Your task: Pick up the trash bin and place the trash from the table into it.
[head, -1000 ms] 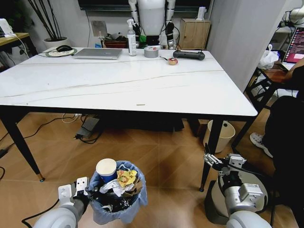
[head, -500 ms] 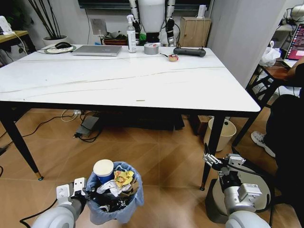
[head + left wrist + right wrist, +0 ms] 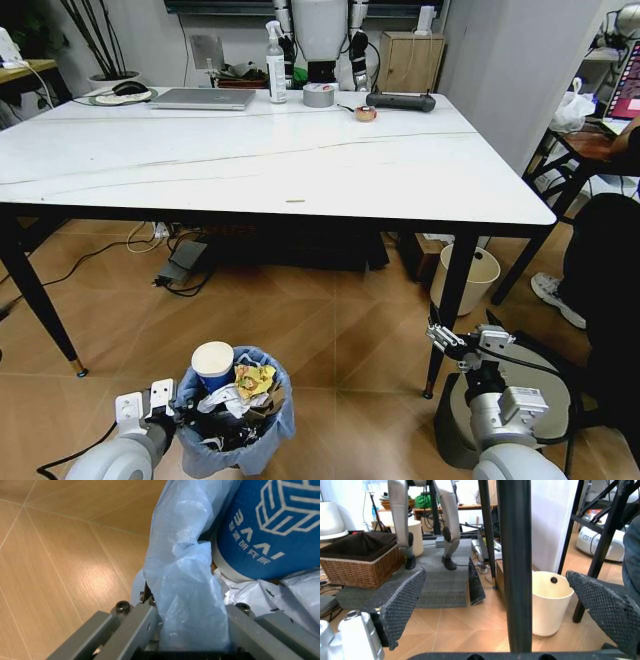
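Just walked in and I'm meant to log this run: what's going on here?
The left end effector is shut on the rim of the small round bin lined with a light-blue plastic bag, already full of litter, including a blue paper cup. The right end effector hangs open by the glossy white table's black leg.

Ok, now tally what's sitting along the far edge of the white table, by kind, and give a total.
Laptop: 1
Spray bottle: 1
Grey tape roll: 1
Small reddish round item: 1
Long black device: 1
Mouse: 1
Round mat under the mouse: 1
Total: 7
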Available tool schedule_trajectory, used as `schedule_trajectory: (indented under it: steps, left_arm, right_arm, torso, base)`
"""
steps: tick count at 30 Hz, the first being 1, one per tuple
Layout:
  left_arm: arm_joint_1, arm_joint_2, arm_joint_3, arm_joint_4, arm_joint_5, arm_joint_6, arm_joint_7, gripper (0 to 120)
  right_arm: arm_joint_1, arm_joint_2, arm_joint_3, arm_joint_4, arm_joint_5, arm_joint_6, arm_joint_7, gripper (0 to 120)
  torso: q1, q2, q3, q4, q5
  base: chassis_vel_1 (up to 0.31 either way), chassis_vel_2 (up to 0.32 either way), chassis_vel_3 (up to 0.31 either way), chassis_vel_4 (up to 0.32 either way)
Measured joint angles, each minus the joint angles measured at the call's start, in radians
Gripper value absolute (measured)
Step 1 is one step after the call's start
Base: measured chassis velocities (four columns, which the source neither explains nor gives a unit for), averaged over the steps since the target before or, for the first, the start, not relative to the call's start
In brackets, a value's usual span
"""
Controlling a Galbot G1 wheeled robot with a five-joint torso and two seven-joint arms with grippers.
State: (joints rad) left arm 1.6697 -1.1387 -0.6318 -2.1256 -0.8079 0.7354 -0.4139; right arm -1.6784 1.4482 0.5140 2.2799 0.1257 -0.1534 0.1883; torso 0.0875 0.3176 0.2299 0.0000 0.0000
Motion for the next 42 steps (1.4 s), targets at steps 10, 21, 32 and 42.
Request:
schedule_trajectory:
  steps: [10,21,32,42]
  left_arm:
    - [0.001,0.001,-0.006,0.007,-0.001,0.000,0.005,2]
    - [0.000,0.000,-0.010,0.020,0.003,0.000,0.010,2]
    - [0.000,0.000,-0.018,0.046,0.012,0.000,0.018,2]
    - [-0.005,-0.001,-0.017,0.067,0.021,0.000,0.028,2]
  right_arm:
    - [-0.004,0.001,-0.001,-0.001,-0.004,0.003,0.000,100]
    - [-0.006,0.002,-0.002,-0.001,-0.007,0.004,0.000,100]
    - [-0.006,0.002,-0.003,-0.004,-0.009,0.005,0.000,100]
    - [-0.006,0.000,-0.003,-0.005,-0.011,0.010,0.001,100]
  torso:
    - [-0.012,-0.042,-0.030,0.0000,0.0000]
    - [-0.023,-0.081,-0.059,0.0000,0.0000]
    - [-0.032,-0.124,-0.093,0.0000,0.0000]
    - [-0.040,-0.162,-0.123,0.0000,0.0000]
  base:
    - [0.000,0.000,0.000,0.000]
    - [0.000,0.000,0.000,0.000]
    - [0.000,0.000,0.000,0.000]
    - [0.000,0.000,0.000,0.000]
